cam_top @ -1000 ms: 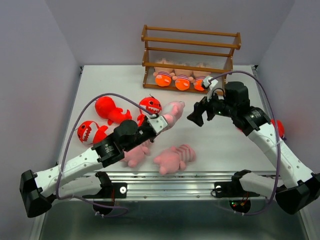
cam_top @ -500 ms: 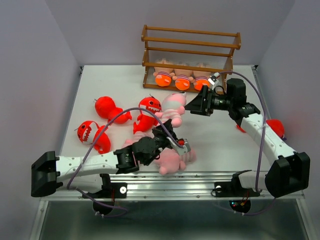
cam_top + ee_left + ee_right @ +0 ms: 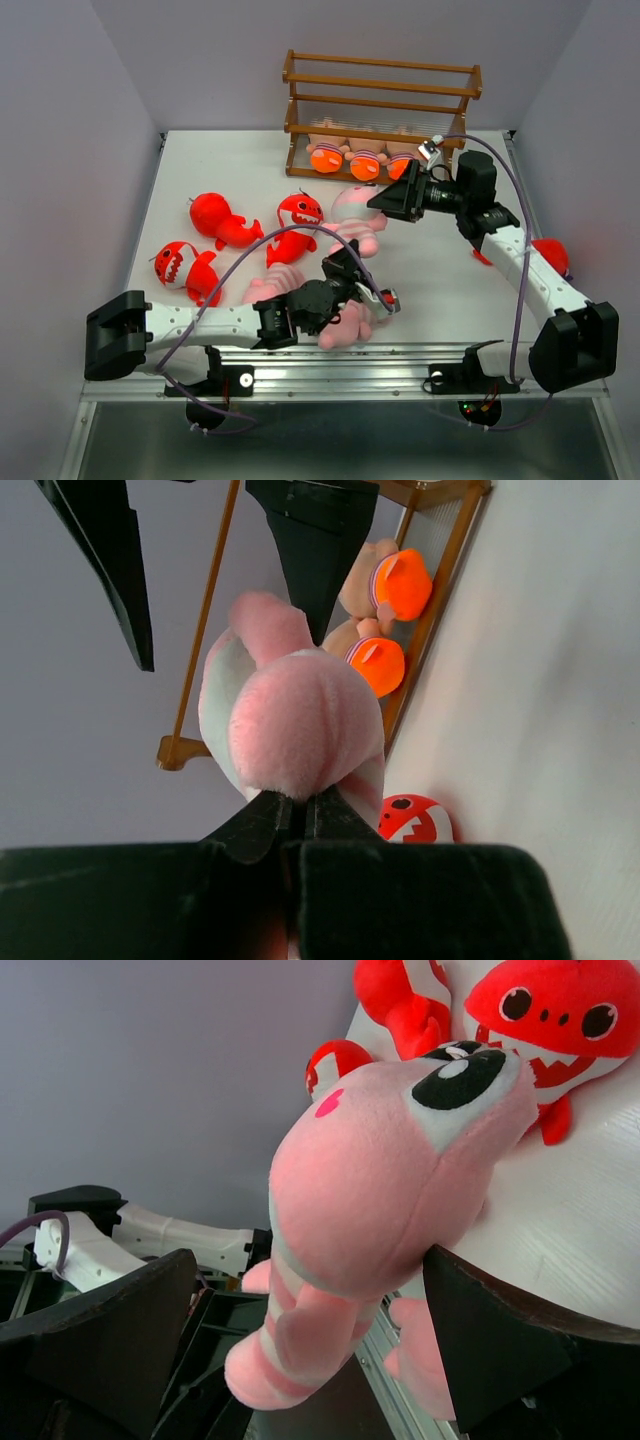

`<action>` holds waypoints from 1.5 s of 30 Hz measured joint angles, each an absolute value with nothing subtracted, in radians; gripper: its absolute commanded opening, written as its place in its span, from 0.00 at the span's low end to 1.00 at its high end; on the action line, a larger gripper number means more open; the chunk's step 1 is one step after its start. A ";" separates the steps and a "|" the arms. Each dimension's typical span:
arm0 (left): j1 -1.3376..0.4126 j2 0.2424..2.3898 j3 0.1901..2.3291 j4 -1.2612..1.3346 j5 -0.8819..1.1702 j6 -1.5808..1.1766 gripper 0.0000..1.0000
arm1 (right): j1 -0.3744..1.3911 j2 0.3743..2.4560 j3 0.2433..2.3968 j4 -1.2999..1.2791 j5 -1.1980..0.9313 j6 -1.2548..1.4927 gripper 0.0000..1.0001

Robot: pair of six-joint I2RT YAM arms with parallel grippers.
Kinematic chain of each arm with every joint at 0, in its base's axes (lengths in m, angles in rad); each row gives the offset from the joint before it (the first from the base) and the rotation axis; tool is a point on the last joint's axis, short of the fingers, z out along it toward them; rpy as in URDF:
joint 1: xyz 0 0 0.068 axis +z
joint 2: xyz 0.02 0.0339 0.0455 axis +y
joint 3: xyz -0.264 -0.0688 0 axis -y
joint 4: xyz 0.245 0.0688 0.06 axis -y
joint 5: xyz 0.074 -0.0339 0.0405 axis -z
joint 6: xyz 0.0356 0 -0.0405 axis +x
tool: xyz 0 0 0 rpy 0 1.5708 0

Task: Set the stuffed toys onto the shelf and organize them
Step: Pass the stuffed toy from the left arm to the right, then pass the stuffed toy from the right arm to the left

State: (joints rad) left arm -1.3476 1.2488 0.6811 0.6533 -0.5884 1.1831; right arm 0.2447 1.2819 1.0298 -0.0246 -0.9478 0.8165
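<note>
Pink striped toy [image 3: 295, 725] is being held aloft by the clamped left gripper [image 3: 300, 808], apparently for handover. Wide-open right gripper [image 3: 386, 199] is bracketing its head, empty.

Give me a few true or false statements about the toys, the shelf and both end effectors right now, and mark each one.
1. The left end effector is shut on a pink toy. True.
2. The right end effector is closed. False: it is open, with a finger on either side of the pink toy's head.
3. Three orange-footed dolls sit on the bottom level of the shelf. True.
4. A red shark lies on the shelf's top level. False: the sharks in view lie on the table.
</note>
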 measured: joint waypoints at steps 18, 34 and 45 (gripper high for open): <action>-1.414 1.322 0.688 0.728 -0.639 1.171 0.00 | 0.243 1.323 0.957 0.052 -0.955 0.864 0.01; -1.418 1.230 0.762 0.675 -0.521 0.281 0.99 | 0.055 1.239 0.917 0.125 -1.114 0.651 0.01; -0.981 1.016 0.580 0.794 -0.002 -0.550 0.99 | -0.006 1.138 0.908 0.145 -1.216 0.483 0.01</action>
